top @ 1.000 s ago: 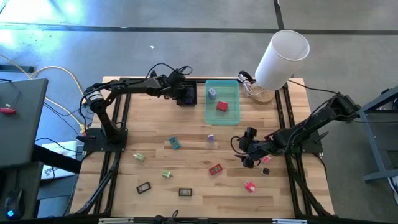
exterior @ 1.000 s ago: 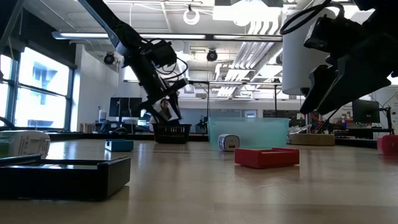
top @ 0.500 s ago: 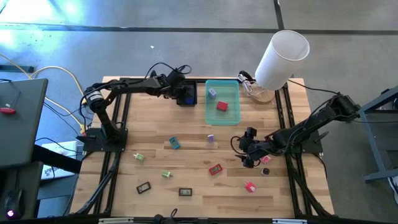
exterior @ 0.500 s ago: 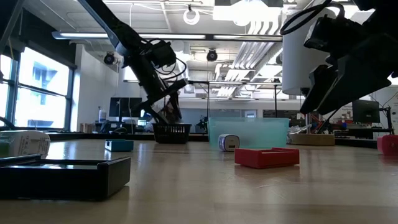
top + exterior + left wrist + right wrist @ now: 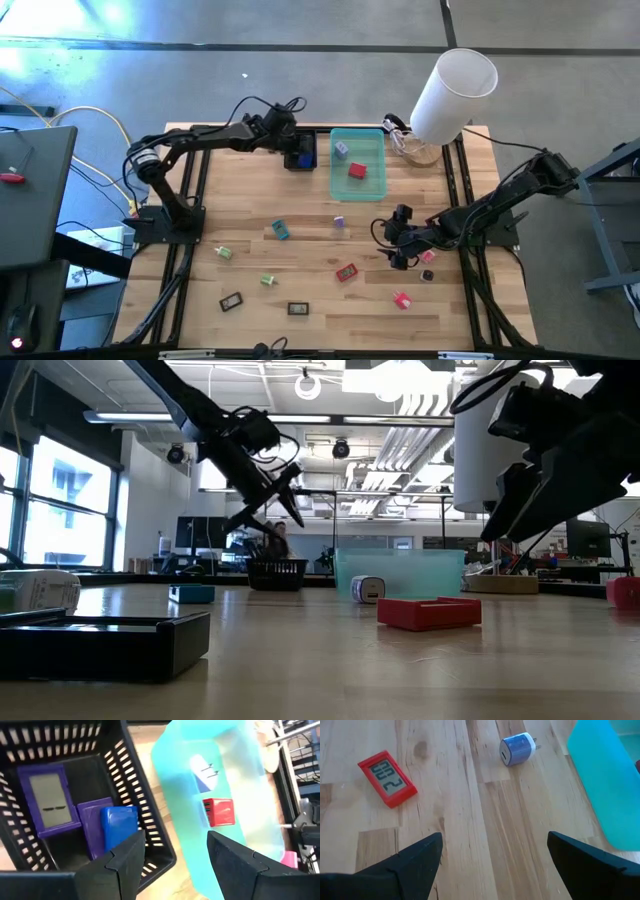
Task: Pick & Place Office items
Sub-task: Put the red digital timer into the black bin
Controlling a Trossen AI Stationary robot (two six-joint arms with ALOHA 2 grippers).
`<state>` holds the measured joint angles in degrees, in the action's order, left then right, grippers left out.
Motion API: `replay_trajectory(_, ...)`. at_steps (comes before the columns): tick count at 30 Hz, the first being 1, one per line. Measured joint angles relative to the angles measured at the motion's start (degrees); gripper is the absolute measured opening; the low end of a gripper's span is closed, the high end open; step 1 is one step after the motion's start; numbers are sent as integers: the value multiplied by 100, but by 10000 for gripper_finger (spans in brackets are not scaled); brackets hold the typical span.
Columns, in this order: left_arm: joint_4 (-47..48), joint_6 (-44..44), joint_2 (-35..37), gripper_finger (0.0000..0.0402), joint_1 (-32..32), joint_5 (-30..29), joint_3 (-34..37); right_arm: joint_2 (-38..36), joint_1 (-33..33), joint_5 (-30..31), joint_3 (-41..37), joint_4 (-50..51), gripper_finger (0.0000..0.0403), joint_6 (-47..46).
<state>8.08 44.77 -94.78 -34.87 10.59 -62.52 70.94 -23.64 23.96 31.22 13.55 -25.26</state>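
Note:
My left gripper (image 5: 291,138) hangs open above the small black slotted basket (image 5: 300,155) at the table's far edge. In its wrist view the basket (image 5: 150,845), which holds purple pieces (image 5: 47,800) and a blue piece (image 5: 119,822), lies to the left. The teal tray (image 5: 357,163) beside it contains a red piece (image 5: 357,171) and a blue-white one (image 5: 341,149). My right gripper (image 5: 384,236) waits open, low over the table's right half. A red display piece (image 5: 387,777) and a blue charger (image 5: 517,749) lie flat ahead of it.
Loose pieces lie flat on the wood: teal (image 5: 281,230), purple (image 5: 339,222), green (image 5: 222,252) (image 5: 267,280), red (image 5: 346,272), black (image 5: 231,300) (image 5: 298,309), pink (image 5: 402,299) (image 5: 427,275). A tall white cylinder (image 5: 455,95) stands at the far right corner.
My left gripper, which had a small piece between its fingers over the black basket, opened and let it go into the basket. It then rose and drew slightly back toward the far left. My right arm kept still.

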Motion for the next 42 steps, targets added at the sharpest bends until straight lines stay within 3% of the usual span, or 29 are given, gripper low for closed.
replay_trajectory(9,-140,-581,374,207,163,-230,0,0,0,-8,0,-10,350,1)
replay_trajectory(21,-230,-2319,944,207,1192,-1707,0,0,0,-8,0,-7,350,4)
replay_trajectory(34,-613,-4031,1241,207,2659,-3814,0,0,0,10,0,-45,350,148)
replay_trajectory(42,-1051,-4405,1244,207,3043,-4150,0,0,2,10,0,-45,350,153)
